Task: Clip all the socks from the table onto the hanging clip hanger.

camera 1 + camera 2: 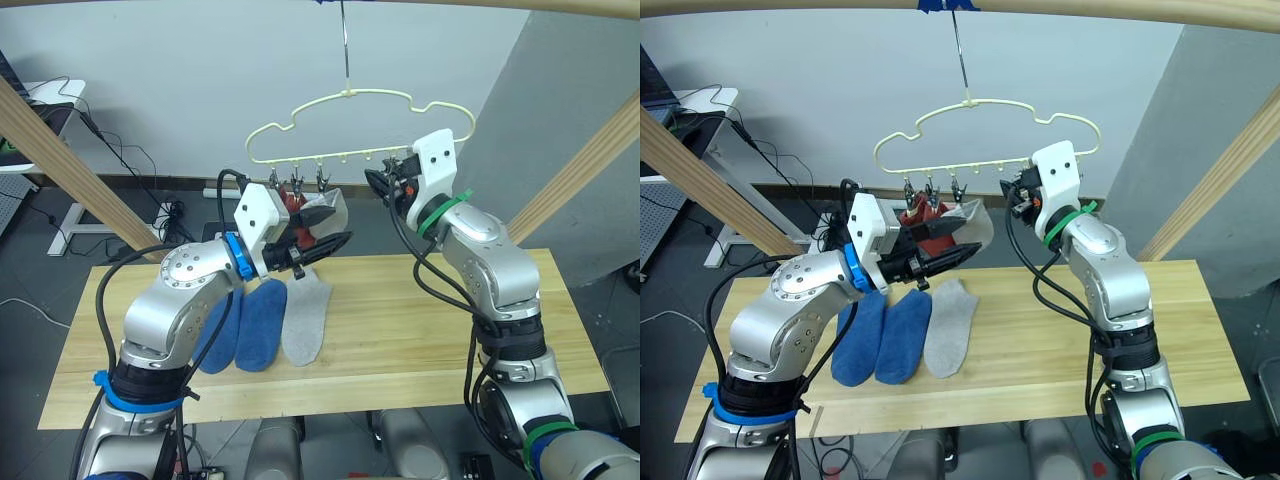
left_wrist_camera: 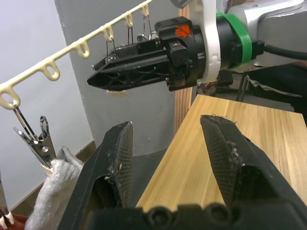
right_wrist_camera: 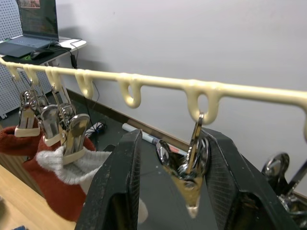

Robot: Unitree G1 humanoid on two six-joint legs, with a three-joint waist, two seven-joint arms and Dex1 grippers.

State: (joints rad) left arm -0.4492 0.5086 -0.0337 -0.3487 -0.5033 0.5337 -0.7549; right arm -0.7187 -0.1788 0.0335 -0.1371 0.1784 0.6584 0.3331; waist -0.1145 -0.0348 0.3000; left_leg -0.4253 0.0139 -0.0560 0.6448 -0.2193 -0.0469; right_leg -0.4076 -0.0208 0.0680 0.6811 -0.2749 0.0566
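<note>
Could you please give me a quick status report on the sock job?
Left end effector open, empty. Right end effector open around a free clip. Three socks hung on hanger; three on table.

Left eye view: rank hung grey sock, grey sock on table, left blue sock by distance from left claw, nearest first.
1. Hung grey sock: clipped on the clip hanger, just above the left claw.
2. Grey sock on table: below the claw.
3. Left blue sock: farthest, toward the table's left end.
</note>
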